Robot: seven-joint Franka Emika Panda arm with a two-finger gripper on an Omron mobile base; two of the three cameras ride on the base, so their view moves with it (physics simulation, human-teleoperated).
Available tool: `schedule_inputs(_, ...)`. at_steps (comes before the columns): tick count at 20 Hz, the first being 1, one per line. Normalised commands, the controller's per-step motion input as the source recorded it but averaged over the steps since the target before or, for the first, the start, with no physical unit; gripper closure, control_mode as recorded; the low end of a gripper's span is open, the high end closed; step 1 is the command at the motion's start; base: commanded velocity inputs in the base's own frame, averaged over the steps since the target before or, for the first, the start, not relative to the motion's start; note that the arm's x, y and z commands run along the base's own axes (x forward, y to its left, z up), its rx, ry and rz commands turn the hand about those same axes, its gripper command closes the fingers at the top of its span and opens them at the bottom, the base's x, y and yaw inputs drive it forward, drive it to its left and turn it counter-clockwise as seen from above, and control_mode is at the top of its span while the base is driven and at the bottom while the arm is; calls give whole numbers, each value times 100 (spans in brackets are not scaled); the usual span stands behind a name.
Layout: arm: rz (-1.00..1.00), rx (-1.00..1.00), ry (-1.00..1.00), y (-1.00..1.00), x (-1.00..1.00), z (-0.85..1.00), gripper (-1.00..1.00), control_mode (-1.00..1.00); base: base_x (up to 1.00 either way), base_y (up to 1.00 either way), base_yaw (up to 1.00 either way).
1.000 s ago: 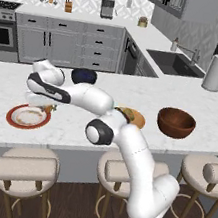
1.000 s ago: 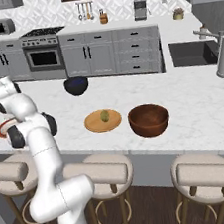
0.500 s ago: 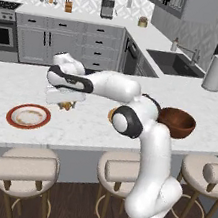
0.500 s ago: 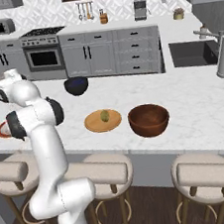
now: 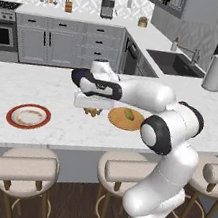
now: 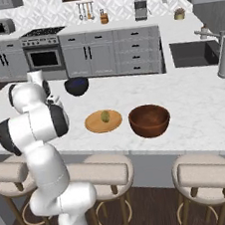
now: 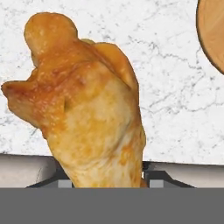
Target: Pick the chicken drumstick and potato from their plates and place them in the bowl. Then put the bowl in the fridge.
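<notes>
My gripper [image 5: 93, 103] is shut on the golden-orange chicken drumstick [image 5: 93, 111], which hangs just above the marble counter [image 5: 51, 131]. The hand view shows the drumstick [image 7: 87, 109] close up between the dark fingertips. Just right of it lies the orange-tan plate [image 5: 117, 118] with the olive potato [image 5: 129, 114] on it. The white plate with the red rim [image 5: 28, 116] sits bare at the left. The right base view has the potato [image 6: 105, 116] on its plate [image 6: 93, 124], and the reddish-brown bowl [image 6: 149, 120] right of that. The fridge is out of view.
A second, dark blue bowl [image 6: 76, 85] stands at the far side of the counter, behind the arm. A paper towel roll [image 5: 214, 71] and the sink [image 5: 172, 64] are at the far right. Stools [image 5: 19, 169] line the near edge.
The gripper has carried the drumstick rightward from over the red-rimmed plate, across the counter, to just left of the orange-tan plate. The plates, potato and bowls have stayed put.
</notes>
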Motion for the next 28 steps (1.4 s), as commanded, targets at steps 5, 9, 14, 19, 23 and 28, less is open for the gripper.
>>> schedule_inputs(5, 0, 7, 0, -100, -35, 34, 100, -100, 0, 0, 0)
schedule_inputs(9, 0, 6, 3, -100, -20, 41, 100, -100, 0, 0, 0)
schedule_inputs(14, 0, 3, 6, -100, -7, 27, 100, -100, 0, 0, 0)
schedule_inputs(19, 0, 0, 0, -100, 0, -3, 100, -100, 0, 0, 0)
schedule_inputs(23, 0, -1, 0, -100, 0, -13, 100, -100, 0, 0, 0)
schedule_inputs(28, 0, -3, 0, -100, 0, -12, 100, -100, 0, 0, 0)
